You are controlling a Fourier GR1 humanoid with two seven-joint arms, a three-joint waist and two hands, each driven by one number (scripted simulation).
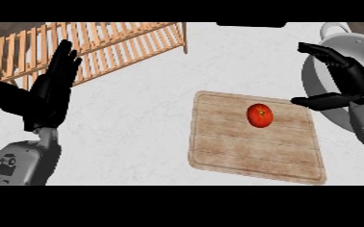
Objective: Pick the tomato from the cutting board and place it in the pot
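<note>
red against pale wood, the tomato (260,115) is seen in the head view, lying on the cutting board (241,154) toward its upper right part, untouched. the pot (321,79) is found at the right edge of the view, just beyond the board's right side, partly hidden behind the right hand (343,74).

the step in hand is judged to be the reach: nothing is yet held, and the task is at its very start. the right hand is held open, fingers spread above and thumb stretched out below, with a wide gap between them turned toward the tomato; it is empty. it is placed near the tomato but apart from it, above the board's right edge and in front of the pot.

for the next move, the right hand would need to be brought left and down so that the tomato sits between fingers and thumb, then closed round it. since the fruit is round, it could roll if it is nudged from one side only.

the left hand (53,89) is seen at the left, open and empty, fingers up, resting before the wooden dish rack (121,41).
</note>
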